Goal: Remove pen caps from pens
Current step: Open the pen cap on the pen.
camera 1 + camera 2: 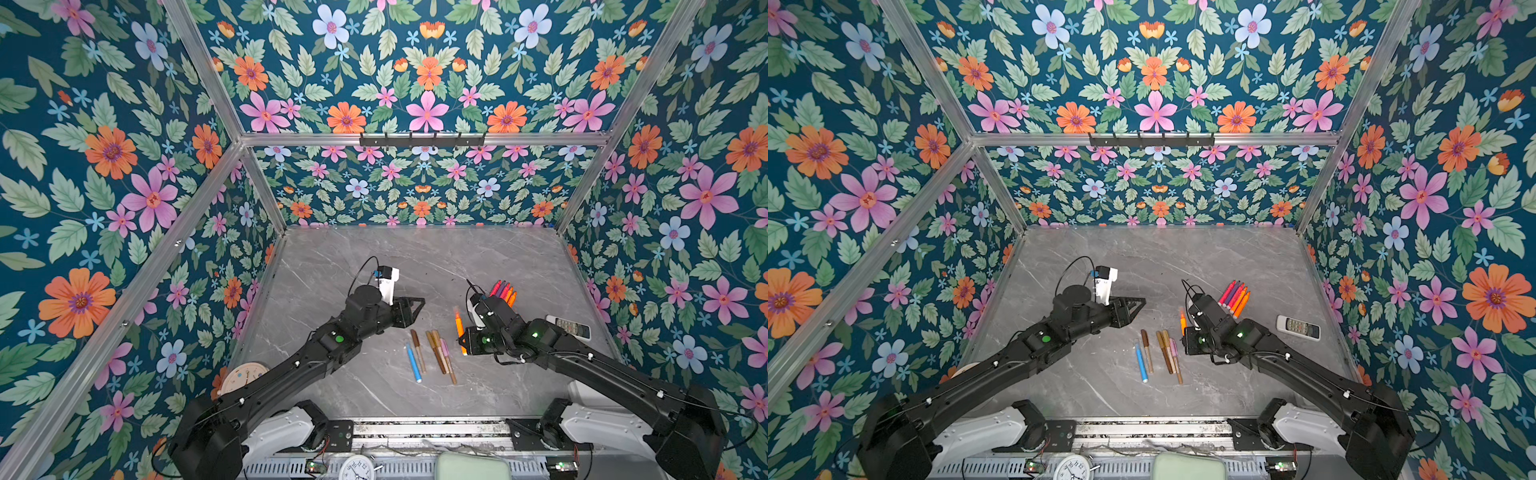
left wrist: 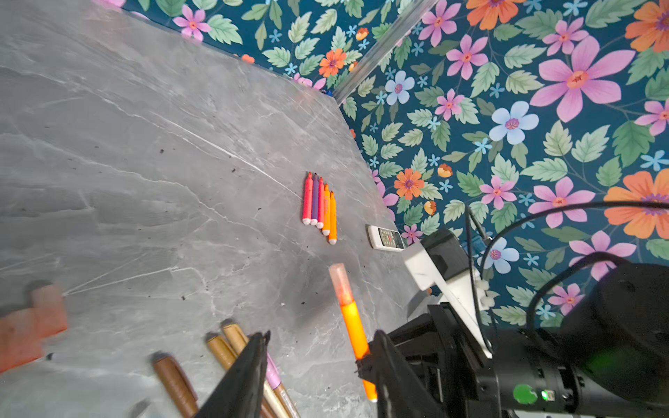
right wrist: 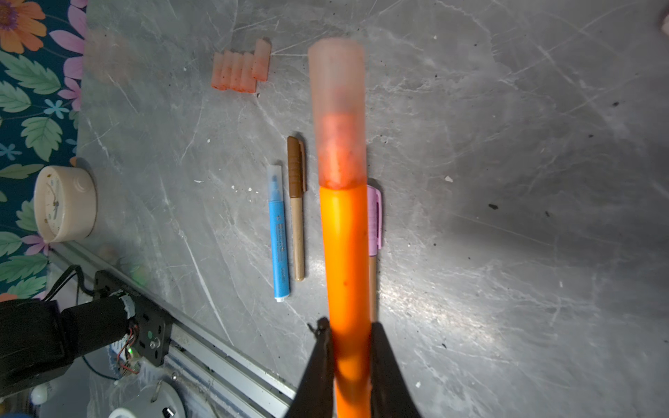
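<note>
**Surface:** grey marble-pattern tabletop [image 1: 415,257], scuffed and speckled.

**Room:** walls [image 1: 415,187] in dark teal floral paper, with an aluminium frame [image 1: 291,139] at the joins.

**Items lying:**
- Five uncapped pens [image 1: 504,293], red, purple and orange, side by side at the far right.
- Remote [image 1: 568,327] near them.
- Clock [image 3: 65,204] at the near left, beside the left arm.
- Capped pens [image 1: 436,353] in a loose row mid-table: blue, brown, two gold, one with a pink cap.
- Loose caps [image 3: 240,68], orange-red, five touching in a row, well apart from the capped pens.

**Right arm:** reaches in from the near edge, elbow outward. The right gripper [image 3: 349,325] is clamped on the barrel of an orange pen [image 3: 344,253], held above the capped row. Its cap [image 3: 336,108] is translucent, still on, and points toward the far wall.

**Left arm:** reaches in likewise, wrist turned toward the right arm. The left gripper [image 1: 419,305] hovers over the table with nothing seen in it. Its jaws are partly open.
</note>
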You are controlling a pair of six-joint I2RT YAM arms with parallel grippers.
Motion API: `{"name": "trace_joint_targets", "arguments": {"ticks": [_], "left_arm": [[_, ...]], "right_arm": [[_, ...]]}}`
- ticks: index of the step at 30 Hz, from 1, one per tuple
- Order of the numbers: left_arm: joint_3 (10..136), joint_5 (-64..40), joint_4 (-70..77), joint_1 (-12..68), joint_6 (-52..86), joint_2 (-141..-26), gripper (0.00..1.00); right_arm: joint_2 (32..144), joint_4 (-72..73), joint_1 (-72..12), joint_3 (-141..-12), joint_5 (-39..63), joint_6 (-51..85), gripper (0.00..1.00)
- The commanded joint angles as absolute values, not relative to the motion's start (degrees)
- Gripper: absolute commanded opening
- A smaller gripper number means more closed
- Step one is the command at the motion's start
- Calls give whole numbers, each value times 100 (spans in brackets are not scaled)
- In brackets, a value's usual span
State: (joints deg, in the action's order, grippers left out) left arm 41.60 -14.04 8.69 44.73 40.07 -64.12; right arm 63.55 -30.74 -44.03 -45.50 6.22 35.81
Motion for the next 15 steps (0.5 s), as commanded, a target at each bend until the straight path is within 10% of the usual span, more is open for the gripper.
{"name": "trace_joint_targets", "arguments": {"ticks": [1, 15], "left_arm": [[4265, -1173, 1321, 4594, 4025, -6647, 49], [4633, -1362, 1688, 5114, 4287, -7745, 49]], "right_arm": [[6281, -2685, -4403, -4403, 1023, 3317, 0], [5889, -2013, -4402, -4045, 1812, 3093, 0]]}}
